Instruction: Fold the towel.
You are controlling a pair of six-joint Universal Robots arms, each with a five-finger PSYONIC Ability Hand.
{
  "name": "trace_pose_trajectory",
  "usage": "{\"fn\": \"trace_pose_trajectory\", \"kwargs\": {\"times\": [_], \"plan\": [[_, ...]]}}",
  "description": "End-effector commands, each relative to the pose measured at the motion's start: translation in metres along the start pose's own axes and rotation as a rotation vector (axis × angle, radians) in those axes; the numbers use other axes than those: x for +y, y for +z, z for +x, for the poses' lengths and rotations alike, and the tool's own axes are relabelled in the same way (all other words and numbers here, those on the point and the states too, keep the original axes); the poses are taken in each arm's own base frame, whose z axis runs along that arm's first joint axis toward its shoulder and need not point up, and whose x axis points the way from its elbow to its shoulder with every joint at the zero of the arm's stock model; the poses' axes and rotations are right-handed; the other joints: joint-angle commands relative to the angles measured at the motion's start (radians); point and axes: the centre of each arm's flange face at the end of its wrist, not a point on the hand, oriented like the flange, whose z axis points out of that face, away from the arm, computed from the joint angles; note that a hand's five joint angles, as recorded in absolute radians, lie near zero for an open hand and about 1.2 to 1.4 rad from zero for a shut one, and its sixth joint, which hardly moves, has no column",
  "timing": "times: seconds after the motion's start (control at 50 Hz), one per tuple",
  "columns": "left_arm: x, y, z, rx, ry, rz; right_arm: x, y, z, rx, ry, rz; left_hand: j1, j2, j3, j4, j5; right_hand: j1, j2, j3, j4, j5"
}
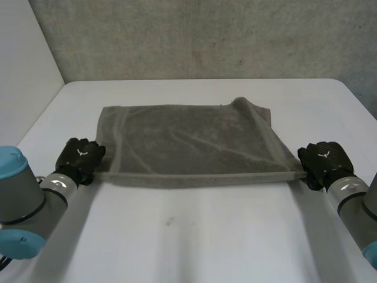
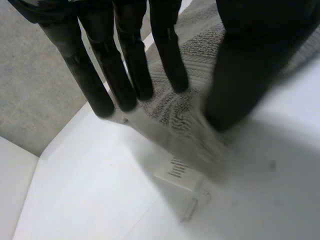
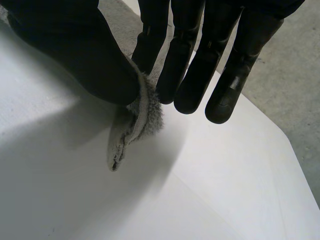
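Towel [image 1: 188, 141] spread on bench [image 1: 194, 236]. Left robot hand [image 1: 79, 158] pinches near-left corner. Right robot hand [image 1: 323, 160] pinches near-right corner.

Grey arms [image 1: 26, 199], light-blue caps [image 1: 10, 163]; black left robot hand [image 1: 79, 158], black right robot hand [image 1: 323, 160].

Label [image 2: 176, 173] on towel [image 2: 197, 50], print unreadable

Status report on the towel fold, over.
Left hand, right hand pinching near corners of towel. Near edge taut. Far right corner flat, ripple beside it.
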Motion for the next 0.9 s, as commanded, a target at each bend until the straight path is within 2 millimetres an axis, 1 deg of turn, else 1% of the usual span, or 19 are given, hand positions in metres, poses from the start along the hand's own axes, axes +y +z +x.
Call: {"fn": "trace_pose_trajectory", "kwargs": {"times": [0.02, 0.14, 0.18, 0.22, 0.24, 0.28, 0.3, 0.36, 0.38, 0.4, 0.42, 0.52, 0.64, 0.7, 0.74, 0.76, 0.8, 0.86, 0.9], "plan": [[-0.002, -0.008, 0.002, 0.020, -0.004, -0.023, -0.001, 0.000, 0.000, 0.000, -0.008, 0.003, 0.546, 0.580, 0.581, 0.579, 0.584, 0.424, 0.220, 0.214, 0.203, 0.247], [-0.013, -0.029, -0.001, 0.035, 0.001, -0.050, -0.010, -0.006, 0.003, -0.003, -0.030, 0.004, 0.546, 0.580, 0.581, 0.579, 0.584, 0.424, 0.220, 0.214, 0.203, 0.247], [-0.019, -0.036, -0.002, 0.036, 0.004, -0.049, -0.023, -0.017, 0.008, -0.009, -0.078, -0.004, 0.546, 0.580, 0.581, 0.579, 0.584, 0.424, 0.220, 0.214, 0.203, 0.247], [-0.038, -0.053, -0.011, 0.024, 0.011, -0.036, -0.031, -0.023, 0.012, -0.010, -0.101, -0.008, 0.546, 0.580, 0.581, 0.579, 0.584, 0.424, 0.220, 0.214, 0.203, 0.247], [-0.038, -0.053, -0.011, 0.024, 0.011, -0.036, -0.031, -0.023, 0.012, -0.010, -0.102, -0.008, 0.546, 0.580, 0.581, 0.579, 0.584, 0.424, 0.220, 0.214, 0.203, 0.247], [-0.057, -0.075, -0.020, 0.019, 0.011, -0.034, -0.051, -0.041, 0.021, -0.005, -0.145, -0.003, 0.546, 0.580, 0.581, 0.579, 0.584, 0.424, 0.220, 0.214, 0.203, 0.247], [-0.057, -0.075, -0.020, 0.018, 0.011, -0.034, -0.051, -0.041, 0.021, -0.005, -0.145, -0.003, 0.546, 0.580, 0.581, 0.579, 0.584, 0.424, 0.220, 0.214, 0.203, 0.247], [-0.083, -0.109, -0.028, 0.019, 0.013, -0.032, -0.077, -0.073, 0.030, -0.019, -0.208, -0.015, 0.546, 0.580, 0.581, 0.579, 0.584, 0.424, 0.220, 0.214, 0.203, 0.247], [-0.083, -0.109, -0.028, 0.019, 0.013, -0.032, -0.085, -0.084, 0.033, -0.025, -0.227, -0.015, 0.546, 0.580, 0.581, 0.579, 0.584, 0.424, 0.220, 0.214, 0.203, 0.247], [-0.090, -0.120, -0.030, 0.018, 0.014, -0.025, -0.085, -0.084, 0.033, -0.025, -0.227, -0.015, 0.546, 0.580, 0.581, 0.579, 0.584, 0.424, 0.220, 0.214, 0.203, 0.247], [-0.097, -0.132, -0.032, 0.019, 0.020, -0.019, -0.091, -0.094, 0.035, -0.030, -0.248, -0.015, 0.546, 0.580, 0.581, 0.579, 0.584, 0.424, 0.220, 0.214, 0.203, 0.247], [-0.103, -0.147, -0.030, 0.034, 0.085, -0.022, -0.099, -0.112, 0.035, -0.055, -0.330, -0.035, 0.546, 0.580, 0.581, 0.579, 0.584, 0.424, 0.220, 0.214, 0.203, 0.247], [-0.098, -0.144, -0.030, 0.038, 0.132, -0.040, -0.094, -0.110, 0.032, -0.072, -0.429, -0.053, 0.546, 0.580, 0.581, 0.579, 0.584, 0.424, 0.220, 0.214, 0.203, 0.247], [-0.088, -0.133, -0.026, 0.064, 0.124, -0.079, -0.091, -0.106, 0.031, -0.078, -0.432, -0.060, 0.546, 0.580, 0.581, 0.579, 0.584, 0.424, 0.220, 0.214, 0.203, 0.247], [-0.076, -0.114, -0.022, 0.084, 0.120, -0.101, -0.078, -0.084, 0.025, -0.110, -0.428, -0.093, 0.546, 0.580, 0.581, 0.579, 0.584, 0.424, 0.220, 0.214, 0.203, 0.247], [-0.076, -0.114, -0.022, 0.084, 0.120, -0.101, -0.078, -0.084, 0.025, -0.110, -0.428, -0.093, 0.546, 0.580, 0.581, 0.579, 0.584, 0.424, 0.220, 0.214, 0.203, 0.247], [-0.063, -0.089, -0.020, 0.088, 0.129, -0.105, -0.065, -0.058, 0.022, -0.119, -0.425, -0.103, 0.546, 0.580, 0.581, 0.579, 0.584, 0.424, 0.220, 0.214, 0.203, 0.247], [-0.058, -0.074, -0.019, 0.082, 0.134, -0.100, -0.062, -0.045, 0.021, -0.113, -0.424, -0.099, 0.546, 0.580, 0.581, 0.579, 0.584, 0.424, 0.220, 0.214, 0.203, 0.247], [-0.051, -0.045, -0.017, 0.081, 0.139, -0.088, -0.058, -0.021, 0.021, -0.088, -0.430, -0.073, 0.546, 0.580, 0.581, 0.579, 0.584, 0.424, 0.220, 0.214, 0.203, 0.247]]}}
